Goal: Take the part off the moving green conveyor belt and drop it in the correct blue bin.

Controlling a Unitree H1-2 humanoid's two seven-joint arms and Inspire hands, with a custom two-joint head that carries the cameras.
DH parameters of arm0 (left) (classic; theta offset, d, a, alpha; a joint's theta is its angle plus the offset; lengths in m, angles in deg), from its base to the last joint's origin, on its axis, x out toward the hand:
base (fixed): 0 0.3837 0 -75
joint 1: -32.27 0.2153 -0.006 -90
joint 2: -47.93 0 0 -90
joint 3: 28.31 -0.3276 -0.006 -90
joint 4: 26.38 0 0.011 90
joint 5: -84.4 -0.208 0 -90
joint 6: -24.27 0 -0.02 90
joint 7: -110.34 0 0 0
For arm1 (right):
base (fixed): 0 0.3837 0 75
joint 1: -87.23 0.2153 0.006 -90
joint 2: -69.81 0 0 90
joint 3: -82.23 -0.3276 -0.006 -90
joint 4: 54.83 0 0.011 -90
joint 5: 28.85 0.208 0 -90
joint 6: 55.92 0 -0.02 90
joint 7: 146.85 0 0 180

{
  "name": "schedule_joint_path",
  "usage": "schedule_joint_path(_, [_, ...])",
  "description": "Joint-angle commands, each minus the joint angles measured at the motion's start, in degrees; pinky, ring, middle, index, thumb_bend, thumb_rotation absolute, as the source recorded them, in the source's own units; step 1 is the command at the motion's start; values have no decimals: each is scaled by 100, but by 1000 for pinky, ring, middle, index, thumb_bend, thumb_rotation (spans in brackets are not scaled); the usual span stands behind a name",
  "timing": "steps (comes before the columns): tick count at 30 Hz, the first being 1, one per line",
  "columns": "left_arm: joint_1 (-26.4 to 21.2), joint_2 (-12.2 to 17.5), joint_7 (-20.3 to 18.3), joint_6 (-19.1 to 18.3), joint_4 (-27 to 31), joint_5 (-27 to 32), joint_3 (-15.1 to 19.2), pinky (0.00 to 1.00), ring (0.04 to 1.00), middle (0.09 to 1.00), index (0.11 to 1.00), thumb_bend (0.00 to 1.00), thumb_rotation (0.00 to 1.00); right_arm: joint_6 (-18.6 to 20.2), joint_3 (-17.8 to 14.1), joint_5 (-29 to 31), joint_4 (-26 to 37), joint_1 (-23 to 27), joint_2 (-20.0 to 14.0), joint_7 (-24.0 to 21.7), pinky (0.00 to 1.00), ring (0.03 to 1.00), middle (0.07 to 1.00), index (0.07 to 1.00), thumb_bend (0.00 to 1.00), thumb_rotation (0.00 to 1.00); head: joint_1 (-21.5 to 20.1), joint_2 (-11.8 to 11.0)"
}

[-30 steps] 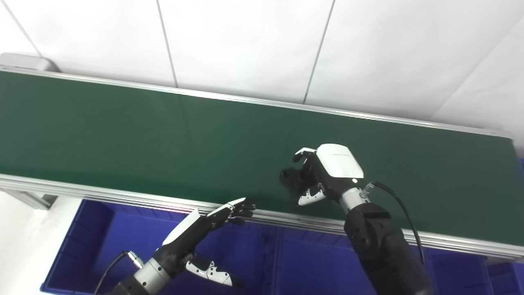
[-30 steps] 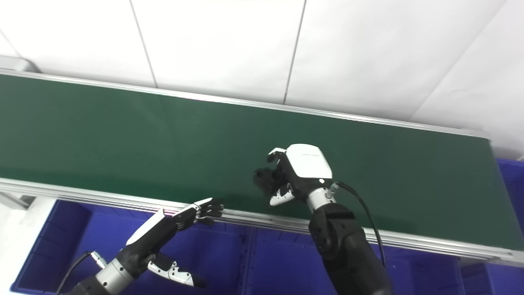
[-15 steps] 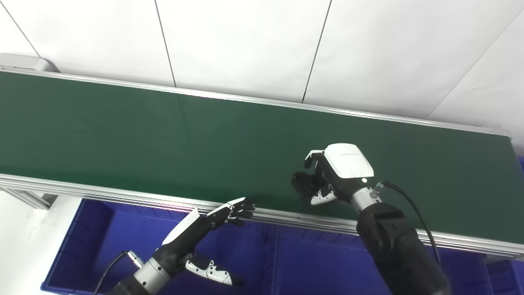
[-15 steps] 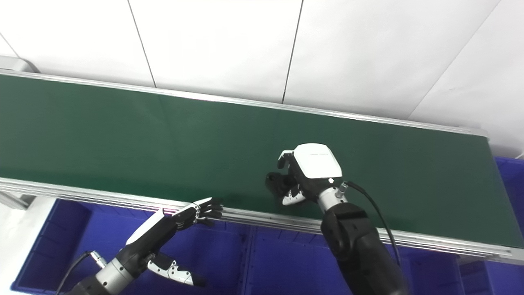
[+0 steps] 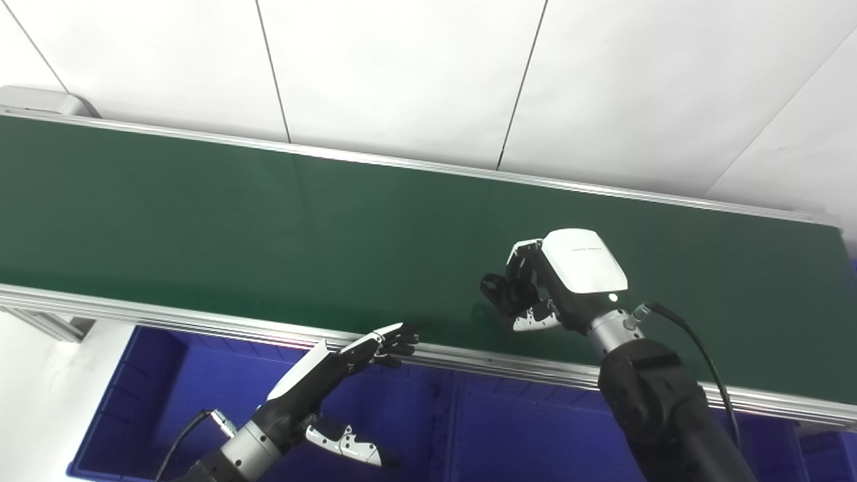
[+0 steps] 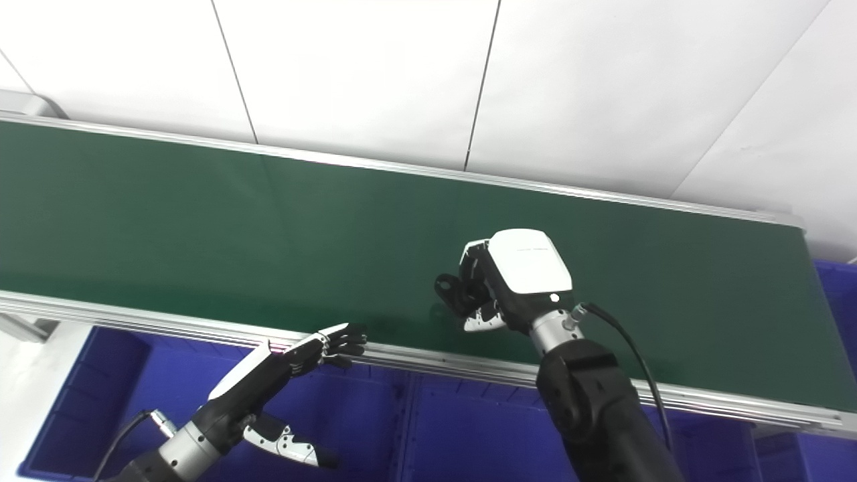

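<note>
My right hand [image 5: 556, 284] is over the near half of the green conveyor belt [image 5: 201, 214], fingers curled shut on a small black part [image 5: 499, 291] held just above the belt surface. The part also shows in the right eye view [image 6: 454, 292], sticking out left of the hand [image 6: 509, 281]. My left hand [image 5: 335, 368] is open and empty, fingers stretched flat, fingertips at the belt's near metal rail [image 5: 201, 321], above a blue bin [image 5: 167, 395].
Blue bins run below the belt's near edge, with a divider [image 5: 445, 428] between the left and middle ones and another bin at the far right [image 6: 833, 288]. A white tiled wall [image 5: 402, 67] stands behind the belt.
My right hand has closed tighter on the black part, lifted it off the belt and drifted to the right. The left hand has stayed still.
</note>
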Motion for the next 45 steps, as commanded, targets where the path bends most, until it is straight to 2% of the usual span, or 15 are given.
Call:
schedule_joint_path(1, [-49, -16, 53, 155, 164, 2, 2, 771, 843, 888, 904, 717, 182, -112, -124, -70, 403, -62, 89, 230, 348, 443, 480, 486, 521, 0, 3, 6])
schedule_joint_path(7, [-33, -28, 52, 49, 252, 2, -5, 770, 846, 892, 906, 715, 175, -246, -344, 70, 897, -601, 303, 569, 190, 439, 479, 484, 520, 0, 45, 69])
schedule_joint_path(12, [7, -46, 63, -91, 372, 21, 4, 783, 854, 894, 905, 715, 164, -204, -403, 139, 1360, -1335, 483, 519, 142, 433, 484, 483, 519, 0, 67, 139])
schedule_joint_path(16, [13, -61, 66, -150, 415, 50, 8, 791, 859, 897, 905, 718, 176, -283, -300, 140, 1519, -2000, 518, 454, 155, 441, 480, 483, 519, 0, 153, 257])
schedule_joint_path(24, [39, -113, 90, -343, 568, 72, 12, 789, 861, 900, 903, 718, 185, -296, -77, -4, 1514, -2693, 415, 7, 140, 429, 489, 484, 519, 0, 233, 400])
schedule_joint_path(25, [43, -120, 95, -357, 588, 71, 15, 787, 860, 899, 901, 719, 179, -281, -40, -42, 1483, -2724, 393, -79, 131, 286, 477, 483, 524, 0, 232, 448])
schedule_joint_path(26, [47, -124, 89, -382, 606, 87, 17, 786, 860, 899, 902, 718, 179, -265, -6, -54, 1456, -2737, 377, -157, 155, 251, 473, 483, 526, 0, 232, 456])
schedule_joint_path(28, [58, -125, 72, -441, 640, 121, 20, 798, 867, 903, 904, 719, 179, -224, 62, -92, 1405, -2732, 349, -350, 200, 231, 470, 483, 528, 0, 247, 475])
schedule_joint_path(31, [74, -122, 61, -492, 688, 105, 22, 795, 868, 906, 906, 723, 194, -204, 139, -232, 1250, -2695, 313, -537, 178, 229, 470, 484, 528, 0, 259, 496])
schedule_joint_path(33, [89, -126, 59, -523, 713, 130, 28, 797, 870, 908, 907, 727, 193, -125, 171, -336, 1182, -2655, 317, -733, 177, 236, 470, 485, 528, 0, 245, 504])
schedule_joint_path(38, [94, -135, 45, -513, 687, 251, 33, 817, 875, 906, 904, 730, 190, 202, 239, -932, 1006, -2415, 391, -1937, 206, 279, 472, 489, 529, 0, 203, 510])
schedule_joint_path(40, [86, -133, 46, -498, 676, 241, 32, 817, 873, 905, 904, 730, 191, 270, 277, -1284, 984, -2323, 408, -2503, 322, 403, 483, 493, 523, 2, 203, 510])
schedule_joint_path(43, [88, -131, 43, -496, 676, 252, 34, 815, 873, 905, 903, 730, 191, 290, 285, -1658, 944, -2201, 489, -3109, 411, 499, 491, 495, 519, 4, 200, 516])
schedule_joint_path(44, [90, -129, 39, -509, 679, 266, 35, 822, 876, 906, 904, 731, 188, 267, 281, -1761, 927, -2174, 515, -3216, 460, 558, 587, 648, 543, 148, 200, 516])
schedule_joint_path(45, [90, -131, 43, -503, 677, 264, 38, 821, 876, 905, 903, 733, 187, 250, 266, -1870, 928, -2175, 555, -3256, 489, 592, 633, 718, 559, 236, 193, 515])
